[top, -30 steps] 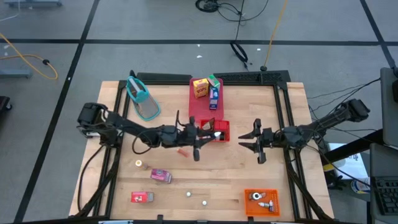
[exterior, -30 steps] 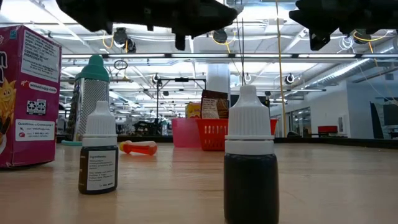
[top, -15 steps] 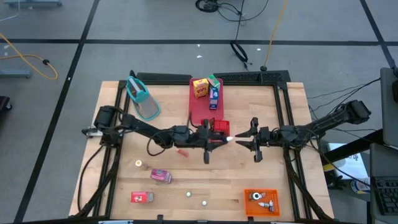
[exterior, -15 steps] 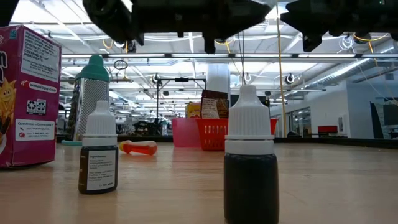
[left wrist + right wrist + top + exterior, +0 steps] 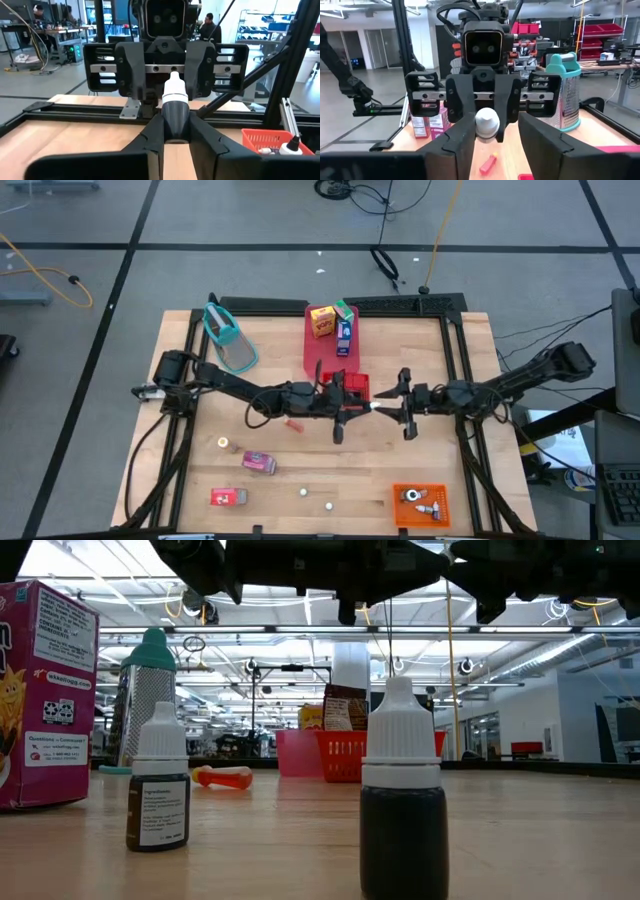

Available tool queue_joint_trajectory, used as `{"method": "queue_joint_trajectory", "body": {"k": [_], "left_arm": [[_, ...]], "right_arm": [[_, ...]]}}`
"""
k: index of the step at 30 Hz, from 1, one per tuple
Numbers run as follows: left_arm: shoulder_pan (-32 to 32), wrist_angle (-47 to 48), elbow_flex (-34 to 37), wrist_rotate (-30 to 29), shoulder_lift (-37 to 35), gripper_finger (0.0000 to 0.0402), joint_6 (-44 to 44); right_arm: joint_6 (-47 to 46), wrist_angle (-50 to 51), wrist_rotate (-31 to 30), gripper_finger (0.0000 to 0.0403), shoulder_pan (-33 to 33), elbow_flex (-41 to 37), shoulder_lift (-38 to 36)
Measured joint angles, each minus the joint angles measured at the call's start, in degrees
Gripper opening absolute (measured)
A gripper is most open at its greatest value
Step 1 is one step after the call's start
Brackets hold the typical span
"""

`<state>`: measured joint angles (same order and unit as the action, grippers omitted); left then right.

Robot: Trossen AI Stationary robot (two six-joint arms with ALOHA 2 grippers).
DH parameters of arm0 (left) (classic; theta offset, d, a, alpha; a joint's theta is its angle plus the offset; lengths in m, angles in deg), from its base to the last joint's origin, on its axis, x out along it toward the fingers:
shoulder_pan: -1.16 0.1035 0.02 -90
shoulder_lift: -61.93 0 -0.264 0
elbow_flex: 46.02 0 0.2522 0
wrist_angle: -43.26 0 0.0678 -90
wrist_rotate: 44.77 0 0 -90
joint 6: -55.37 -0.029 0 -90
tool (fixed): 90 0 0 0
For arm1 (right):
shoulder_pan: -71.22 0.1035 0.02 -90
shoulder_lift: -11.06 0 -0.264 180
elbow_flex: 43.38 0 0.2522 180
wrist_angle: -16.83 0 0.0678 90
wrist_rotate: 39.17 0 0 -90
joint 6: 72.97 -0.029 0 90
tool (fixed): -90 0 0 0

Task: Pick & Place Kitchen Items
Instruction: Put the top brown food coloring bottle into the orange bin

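- Low view, nearest: dark bottle (image 5: 402, 802) with white cap, upright on the surface (image 5: 500, 840). A smaller labelled bottle (image 5: 158, 792) stands to its left, apart from it.
- Pink carton (image 5: 42, 690) upright at that view's left edge.
- Farther back: orange piece (image 5: 222, 776) lying flat, then a red basket (image 5: 350, 755) and a grater (image 5: 148, 700) with a teal top.
- High view, near edge: orange bin (image 5: 420, 505) at the right corner, red carton (image 5: 228, 497) at the left, two tiny round pieces (image 5: 303, 492) between them.
- Pink carton (image 5: 259, 463) lies a little farther in, with a small round piece (image 5: 222, 443) beside it.
- Mid-surface: left gripper (image 5: 358, 406) and right gripper (image 5: 385, 406) meet tip to tip, just in front of the red basket (image 5: 348, 387).
- Left jaws pinch a dark bottle (image 5: 175, 107) with white cap, pointing toward the right gripper (image 5: 172, 75).
- Right jaws are part open on either side of the bottle's cap (image 5: 487, 122); contact cannot be told.
- Behind the basket: red tray (image 5: 328, 345) carrying a yellow carton (image 5: 321, 321) and a blue carton (image 5: 344, 330), side by side.
- Grater (image 5: 229, 337) lies at the far left of the surface.
- A person shows in the room beyond, in the left wrist view.
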<state>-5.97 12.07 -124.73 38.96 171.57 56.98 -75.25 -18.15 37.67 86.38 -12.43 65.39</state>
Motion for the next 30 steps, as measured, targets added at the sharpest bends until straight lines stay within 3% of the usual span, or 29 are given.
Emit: {"method": "queue_joint_trajectory", "body": {"k": [4, 10, 19, 30], "left_arm": [[0.0, 0.3, 0.0, 0.0, 0.0, 0.0068, 0.0], [0.0, 0.3, 0.0, 0.1, 0.0, 0.0049, 0.0], [0.0, 0.4, 0.0, 0.3, -0.1, 0.0073, 0.1], [0.0, 0.8, 0.0, 0.3, -0.1, 0.0062, 0.2]], "right_arm": [[0.0, -1.7, 0.2, 0.0161, -0.9, 0.0, 2.0], [0.2, -4.5, 1.5, 0.0159, -1.0, 0.0, 4.9], [0.2, -5.8, 1.5, 0.0124, -1.0, 0.0, 5.7], [1.5, -5.8, 1.7, 0.0055, -1.0, 0.0, 5.7]]}}
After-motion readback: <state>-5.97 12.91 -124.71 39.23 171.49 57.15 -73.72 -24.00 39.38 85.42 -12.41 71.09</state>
